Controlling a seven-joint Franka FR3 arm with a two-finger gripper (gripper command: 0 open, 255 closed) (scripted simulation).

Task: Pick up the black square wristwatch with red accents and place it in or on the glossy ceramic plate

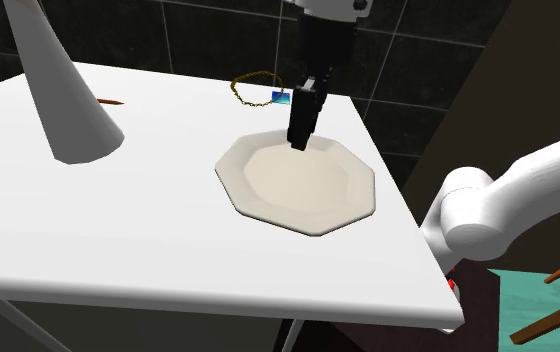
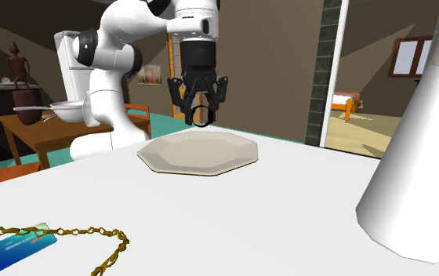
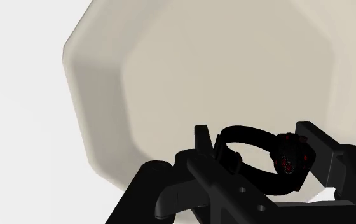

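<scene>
Carrying step, near its end: the tool (image 2: 201,114), closed on the watch (image 3: 289,156), hangs over the plate (image 1: 353,185) on the tabletop (image 1: 148,230). Next, presumably: lower slightly, then open the tool to release the watch inside the rim.

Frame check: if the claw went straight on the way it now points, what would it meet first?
The pale octagonal plate, directly below the claw. The claw is shut on the black watch, whose band would likely touch first; how much gap remains is unclear.
</scene>
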